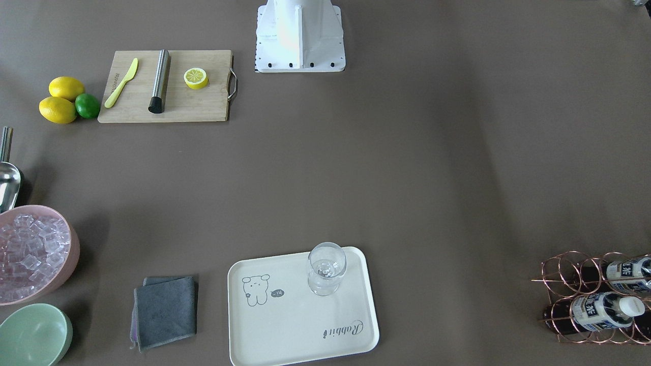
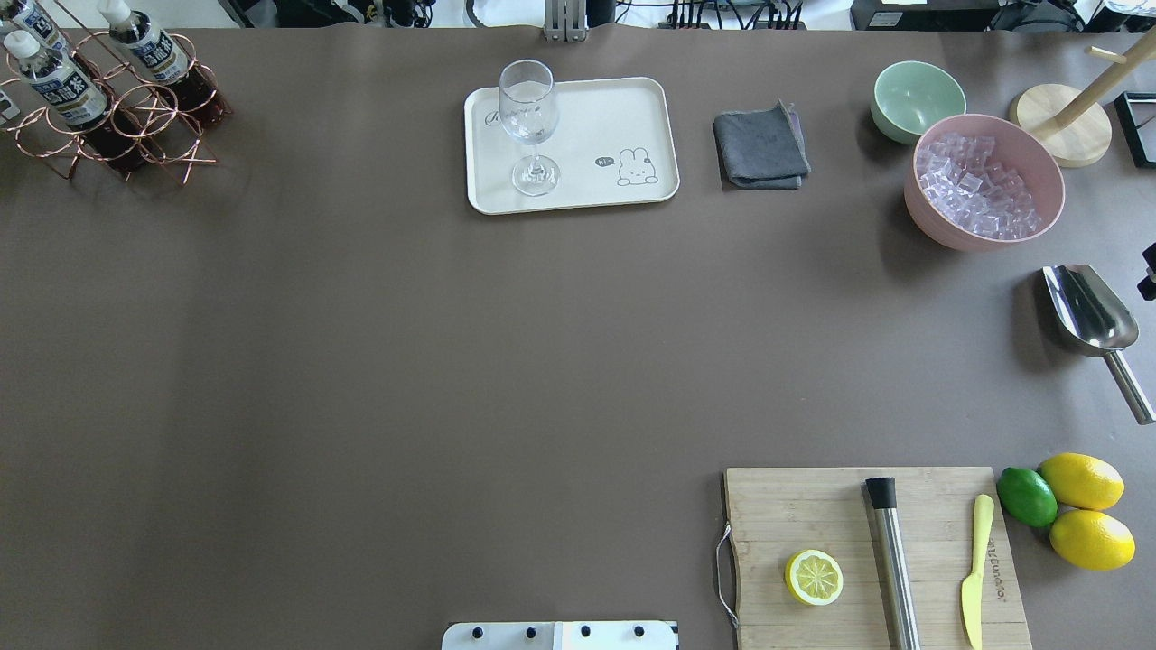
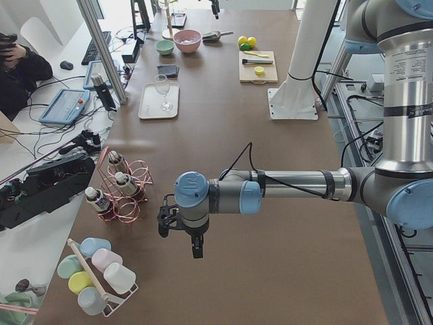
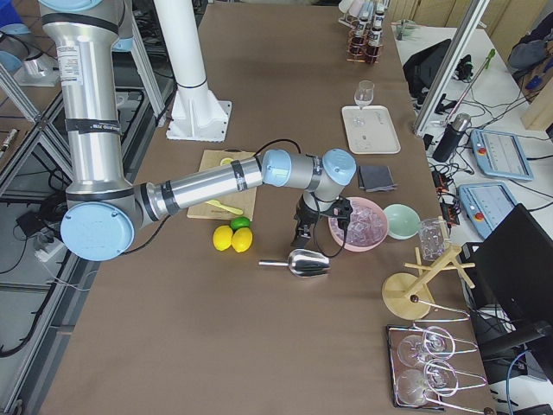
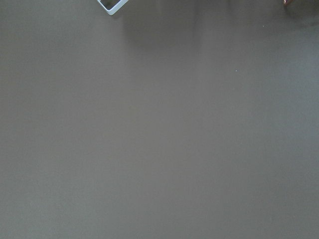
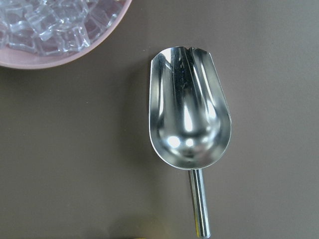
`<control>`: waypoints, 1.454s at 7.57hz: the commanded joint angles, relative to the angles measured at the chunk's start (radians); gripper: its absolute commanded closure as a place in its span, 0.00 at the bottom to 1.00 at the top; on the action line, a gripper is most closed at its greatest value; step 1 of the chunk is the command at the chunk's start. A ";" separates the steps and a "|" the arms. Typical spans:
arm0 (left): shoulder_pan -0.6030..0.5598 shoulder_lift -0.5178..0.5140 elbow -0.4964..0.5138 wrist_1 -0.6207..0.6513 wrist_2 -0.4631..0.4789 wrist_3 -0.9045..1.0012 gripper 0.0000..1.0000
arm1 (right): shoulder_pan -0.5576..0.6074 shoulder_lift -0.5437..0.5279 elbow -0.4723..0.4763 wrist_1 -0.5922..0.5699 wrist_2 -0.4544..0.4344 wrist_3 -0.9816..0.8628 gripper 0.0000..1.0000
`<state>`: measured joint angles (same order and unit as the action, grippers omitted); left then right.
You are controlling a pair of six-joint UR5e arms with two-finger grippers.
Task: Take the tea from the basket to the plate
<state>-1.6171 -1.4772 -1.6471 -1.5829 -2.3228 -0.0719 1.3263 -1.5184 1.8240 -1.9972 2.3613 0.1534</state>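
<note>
- The left gripper hangs over the bare table, on the near side of the basket and apart from it. I cannot tell whether its fingers are spread or closed, as only a side view shows it.
- The right gripper hangs at the far right over the scoop, just beside the pink bowl of ice. I cannot tell its state either.
- The tea sits in the basket at the far left corner. None is on the plate, which lies far centre.
- Risk: the bottles lean close together in wire rings. Fingers closing on one may strike its neighbour or snag wire, and a slanted pull could drag or tip the light carrier.
- Risk: a smooth round bottle may slip if it is pinched off-centre.
- Risk: a wine glass stands on the plate's left part. A bottle carried in from the left heads straight at it and could topple it. The freer room lies to the right.
- Count: three tea bottles, one basket, one plate, one wine glass.
- Count: two bowls, the pink one and a green bowl; one scoop; one cloth; one cutting board.
- Count: two lemons, one lime, one lemon half, one knife, one steel rod.
</note>
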 commanded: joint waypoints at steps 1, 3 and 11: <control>-0.006 0.012 0.029 -0.032 -0.001 0.004 0.02 | -0.004 0.001 -0.002 0.000 0.000 0.000 0.00; -0.039 0.017 -0.035 -0.019 -0.016 -0.003 0.02 | -0.004 0.001 -0.002 -0.002 0.000 0.000 0.00; -0.050 0.009 -0.059 0.047 -0.073 -0.005 0.02 | -0.009 0.003 -0.002 0.000 0.001 0.000 0.00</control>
<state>-1.6656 -1.4661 -1.6835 -1.5359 -2.3985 -0.0768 1.3192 -1.5156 1.8222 -1.9972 2.3622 0.1534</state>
